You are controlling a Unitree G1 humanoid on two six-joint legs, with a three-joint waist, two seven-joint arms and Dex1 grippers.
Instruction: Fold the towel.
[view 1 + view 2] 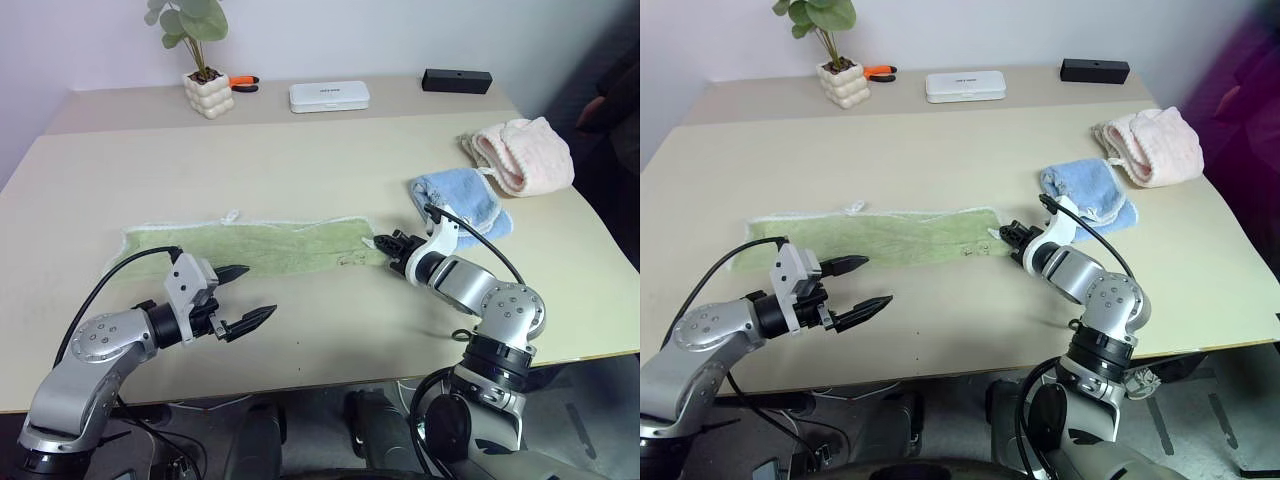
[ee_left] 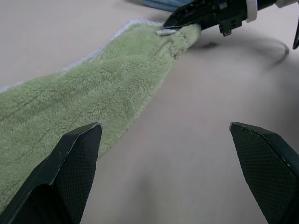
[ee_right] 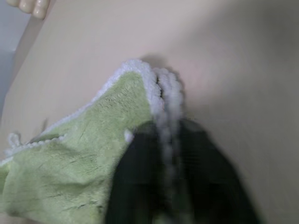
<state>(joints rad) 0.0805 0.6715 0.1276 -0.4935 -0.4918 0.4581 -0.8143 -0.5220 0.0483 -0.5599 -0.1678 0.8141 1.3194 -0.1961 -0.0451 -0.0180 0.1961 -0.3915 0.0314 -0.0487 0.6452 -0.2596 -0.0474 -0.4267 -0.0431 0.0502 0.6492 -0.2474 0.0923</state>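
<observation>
The light green towel lies flat on the table as a long narrow strip running left to right, with whitish edging along its far side. At the strip's right end my right gripper is shut on the towel's corner. The right wrist view shows the black fingers pinching the white edging. My left gripper is open, hovering over bare table just in front of the towel's near edge, around mid-length and pointing right. In the left wrist view the towel stretches away toward the right gripper.
A rolled light blue towel lies just behind the right gripper, with a pale pink towel further back right. Along the back stand a potted plant, orange-handled pliers, a white box and a black box.
</observation>
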